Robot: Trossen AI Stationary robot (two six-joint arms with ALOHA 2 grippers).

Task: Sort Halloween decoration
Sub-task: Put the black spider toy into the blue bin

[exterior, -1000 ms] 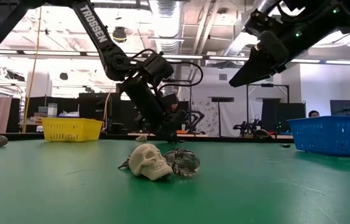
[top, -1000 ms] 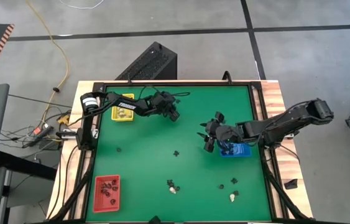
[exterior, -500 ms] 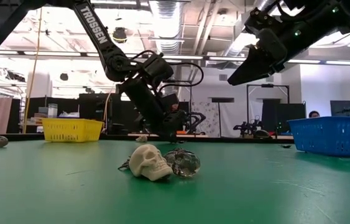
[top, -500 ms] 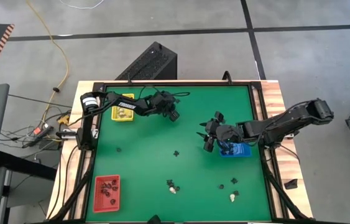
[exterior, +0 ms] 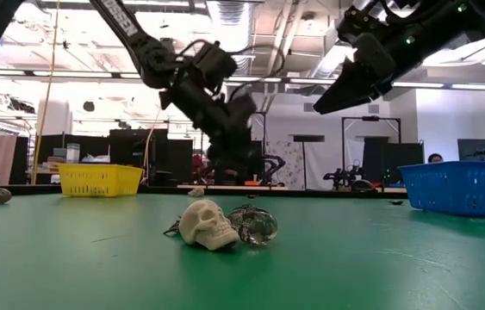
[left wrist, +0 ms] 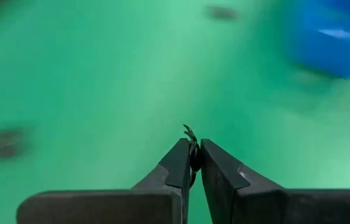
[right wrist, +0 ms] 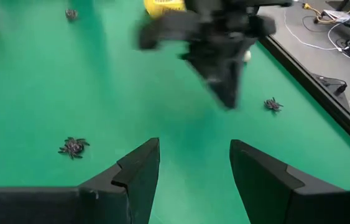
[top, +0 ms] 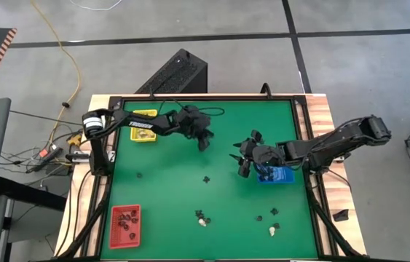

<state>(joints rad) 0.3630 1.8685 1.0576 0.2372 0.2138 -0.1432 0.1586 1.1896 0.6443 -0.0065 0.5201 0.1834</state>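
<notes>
Halloween decoration pieces (top: 202,218) dotted the green table (top: 168,189). Left gripper (left wrist: 191,158) pinched a tiny black trinket (left wrist: 190,133); right gripper (right wrist: 192,163) gaped wide, empty, beside the blue tray (top: 277,175).

The table (top: 168,167) has a plain green top framed in black, with pale wood strips along its sides. A yellow tray (top: 143,124) sits near the far left corner, a red tray (top: 125,225) near the front left corner and a blue tray (top: 276,175) by the right edge. A cream skull (exterior: 207,225) lies beside a clear, glassy trinket (exterior: 258,226). Black spiders (right wrist: 73,147) dot the green. Both arms are dark.
</notes>
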